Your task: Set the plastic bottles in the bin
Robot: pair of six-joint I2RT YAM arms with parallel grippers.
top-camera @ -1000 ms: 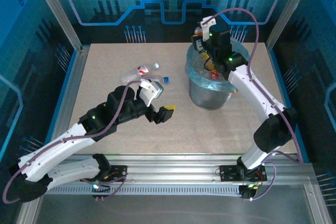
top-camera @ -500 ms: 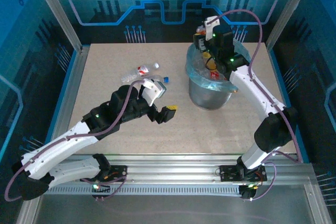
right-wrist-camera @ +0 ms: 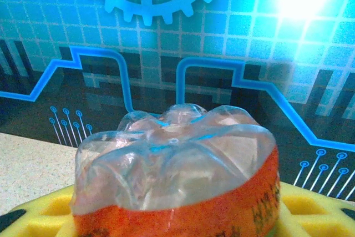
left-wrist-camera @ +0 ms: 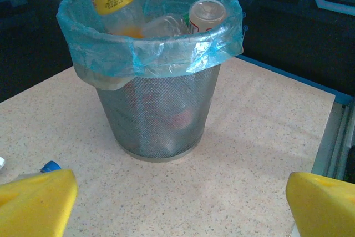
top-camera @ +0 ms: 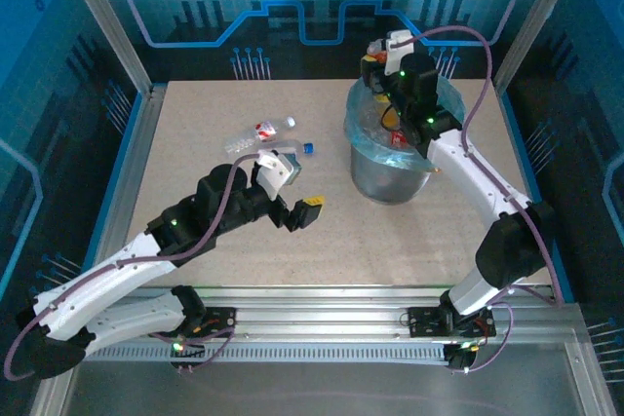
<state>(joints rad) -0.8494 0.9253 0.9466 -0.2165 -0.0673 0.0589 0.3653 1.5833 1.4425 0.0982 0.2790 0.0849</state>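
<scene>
My left gripper (top-camera: pixel 295 187) hangs high over the table (top-camera: pixel 214 94), jaws spread wide. In its wrist view only the yellow fingertips (left-wrist-camera: pixel 36 198) show, cut off at the bottom corners. My right gripper (top-camera: pixel 382 57) pinches an orange-labelled bottle (right-wrist-camera: pixel 177 176) above the bin (top-camera: pixel 390 177), and the frame edge crops most of that bottle. The binned bottles (left-wrist-camera: pixel 208 12) blur behind the blue liner (left-wrist-camera: pixel 150 54). Two clear bottles lie on the table, well left of the bin.

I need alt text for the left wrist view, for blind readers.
A round grey mesh bin lined with a light-blue plastic bag stands on a speckled beige table, plastic bottles inside. The yellow jaws of the left gripper stand wide apart.
</scene>
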